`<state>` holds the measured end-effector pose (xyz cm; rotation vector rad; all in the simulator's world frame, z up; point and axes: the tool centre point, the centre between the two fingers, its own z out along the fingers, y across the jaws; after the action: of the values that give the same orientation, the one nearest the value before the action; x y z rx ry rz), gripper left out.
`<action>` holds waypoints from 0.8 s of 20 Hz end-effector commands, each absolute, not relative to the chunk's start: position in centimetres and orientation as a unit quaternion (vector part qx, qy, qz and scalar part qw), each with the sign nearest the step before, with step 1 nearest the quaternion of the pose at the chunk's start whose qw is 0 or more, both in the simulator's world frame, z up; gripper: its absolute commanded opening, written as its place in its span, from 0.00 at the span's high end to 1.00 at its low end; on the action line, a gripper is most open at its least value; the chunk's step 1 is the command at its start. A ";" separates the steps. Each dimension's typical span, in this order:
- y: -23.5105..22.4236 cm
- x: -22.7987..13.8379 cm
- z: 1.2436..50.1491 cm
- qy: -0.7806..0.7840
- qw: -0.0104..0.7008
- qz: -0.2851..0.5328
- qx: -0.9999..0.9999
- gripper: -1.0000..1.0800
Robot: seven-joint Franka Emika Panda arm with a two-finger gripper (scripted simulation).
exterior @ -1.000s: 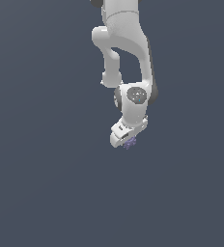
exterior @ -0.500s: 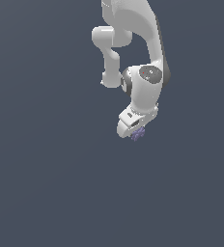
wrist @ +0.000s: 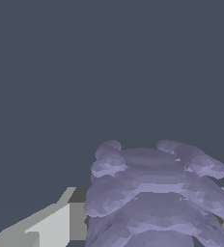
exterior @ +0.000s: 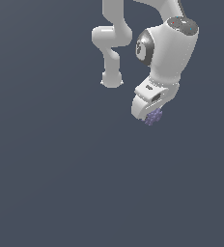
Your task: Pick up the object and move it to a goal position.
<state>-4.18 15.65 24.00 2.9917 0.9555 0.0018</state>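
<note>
Holding the small lavender-purple spiky lump (exterior: 154, 116) in our white robot gripper (exterior: 150, 117).

We see it clamped between the fingers (wrist: 49, 226), upper right of the exterior frame.

I see white Panda arm (exterior: 169, 46) entering from top of exterior view, elbow link out of frame at the top, wrist angled down. Gripper (exterior: 150, 116) points downward, tilted toward the exterior view's left, clamped on lavender spiky lump (wrist: 155, 193). One pale finger (wrist: 51, 226) visible beside lump in wrist view.
</note>
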 end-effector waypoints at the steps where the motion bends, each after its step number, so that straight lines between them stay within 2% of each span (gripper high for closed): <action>1: 16.8 -4.4 26.8 0.304 0.000 0.000 0.953 1.00; 8: 19.3 -4.6 33.0 0.304 0.000 0.000 0.953 1.00; 16: 20.9 -4.5 36.8 0.304 0.000 0.000 0.953 1.00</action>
<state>-4.50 20.68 36.29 2.9929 0.9549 0.0018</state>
